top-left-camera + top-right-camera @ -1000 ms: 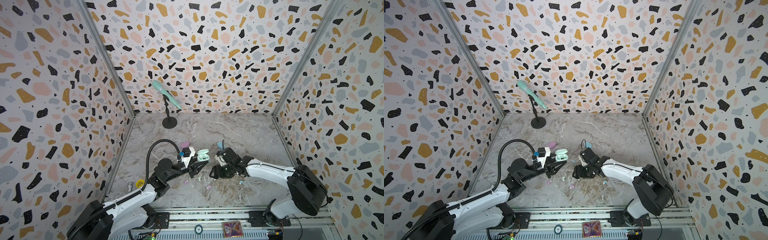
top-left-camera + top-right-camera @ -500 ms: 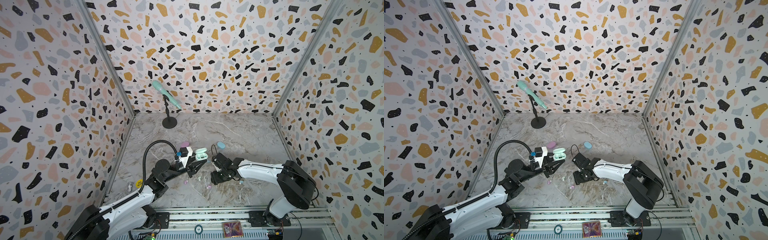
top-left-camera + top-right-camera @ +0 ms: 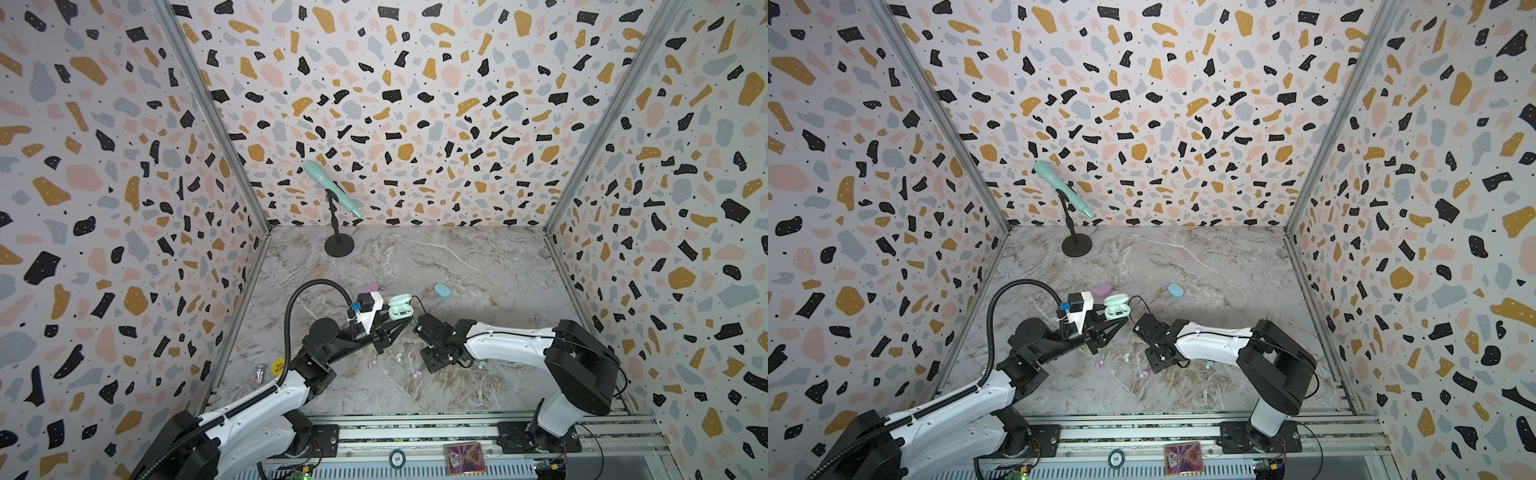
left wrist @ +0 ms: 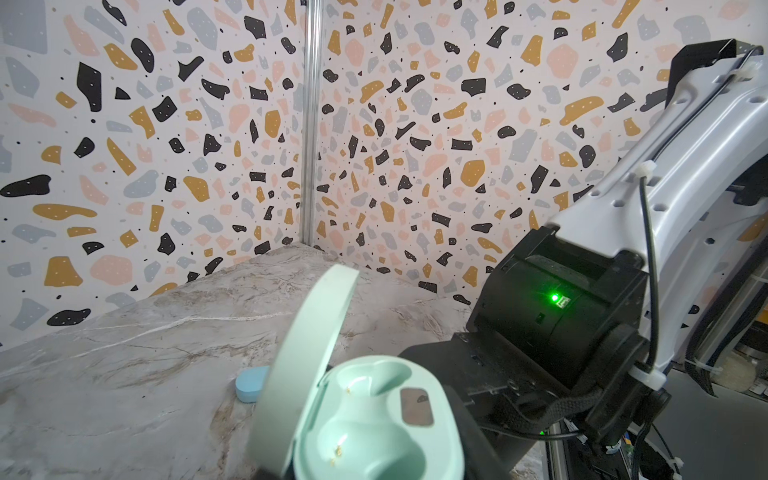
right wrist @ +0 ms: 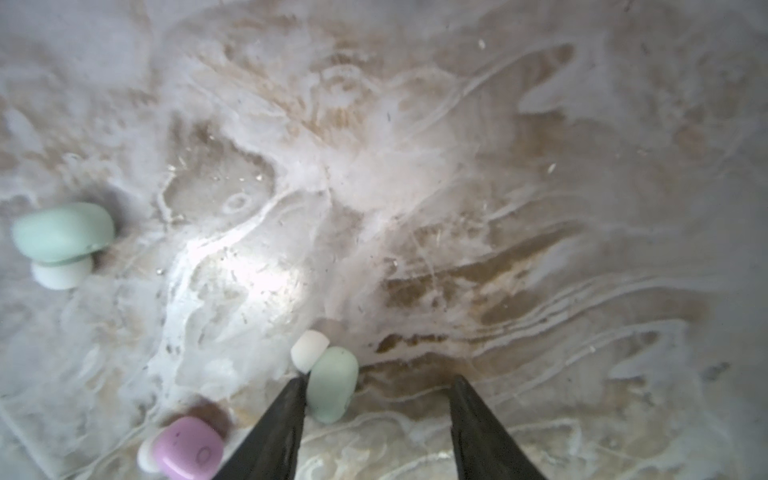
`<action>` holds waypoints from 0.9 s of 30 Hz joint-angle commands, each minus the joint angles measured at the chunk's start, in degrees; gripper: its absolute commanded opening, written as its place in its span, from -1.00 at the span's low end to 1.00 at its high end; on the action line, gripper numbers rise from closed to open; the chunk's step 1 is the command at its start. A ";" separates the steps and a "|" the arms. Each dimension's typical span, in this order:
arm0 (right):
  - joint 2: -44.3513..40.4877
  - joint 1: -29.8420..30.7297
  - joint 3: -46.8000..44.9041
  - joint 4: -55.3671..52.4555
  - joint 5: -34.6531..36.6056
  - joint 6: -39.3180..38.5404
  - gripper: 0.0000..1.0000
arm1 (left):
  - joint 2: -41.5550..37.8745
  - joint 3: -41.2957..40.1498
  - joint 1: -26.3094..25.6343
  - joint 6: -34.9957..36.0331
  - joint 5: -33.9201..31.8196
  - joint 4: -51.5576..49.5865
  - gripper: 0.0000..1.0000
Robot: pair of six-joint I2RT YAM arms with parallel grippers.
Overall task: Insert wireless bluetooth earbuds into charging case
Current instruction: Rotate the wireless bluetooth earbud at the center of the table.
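Our right gripper (image 5: 380, 376) stands spread over a mint earbud (image 5: 332, 384) on the near table (image 5: 415, 166), one jaw touching it. Our left gripper (image 3: 392, 328) pinches the open mint case (image 3: 401, 306). Next we should centre, close gently and lift.

Microphone stand (image 3: 338, 245) back-left on table (image 3: 478, 257); open case (image 3: 401, 306) centre (lid up); left shut case (image 3: 369, 287), right shut case (image 3: 442, 290) behind it; earbuds (image 3: 399, 356) scattered before it.
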 commanded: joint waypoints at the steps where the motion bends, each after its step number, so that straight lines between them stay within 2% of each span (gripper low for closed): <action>1: 0.69 0.12 0.55 -3.72 4.97 -1.56 0.13 | -1.11 -0.76 0.53 -0.25 -0.13 2.63 -0.46; 10: 0.81 -0.05 0.74 -4.49 8.43 -4.27 0.12 | -1.29 -0.89 0.62 -0.30 -0.19 2.60 -0.45; 27: -4.34 0.12 -4.09 -2.33 5.06 -4.73 0.18 | -1.93 -0.94 0.71 -0.11 0.07 1.72 -0.45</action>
